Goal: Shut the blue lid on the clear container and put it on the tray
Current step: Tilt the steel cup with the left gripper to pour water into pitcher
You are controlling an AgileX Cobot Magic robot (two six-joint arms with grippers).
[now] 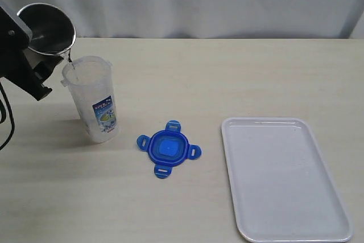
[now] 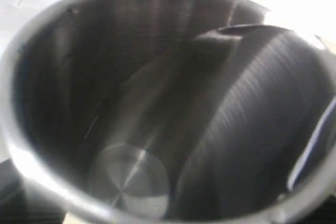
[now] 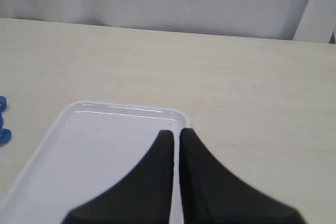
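— How far along was it?

— Hardly begun, I'd judge. The left claw (image 1: 35,72) was grasping the cup (image 1: 46,28), tipped over the container (image 1: 94,103), which stood open just below that claw. The lid (image 1: 168,148) lay flat on the table (image 1: 227,72), between the two claws and apart from both. The tray (image 1: 284,180) sat bare under the right claw (image 3: 176,140), which was clenched on nothing.

— So what was left?

— Everything: lid on and locked, then the container carried to the tray.

— And the count?

— One cup, one container, one lid, one tray, two claws.
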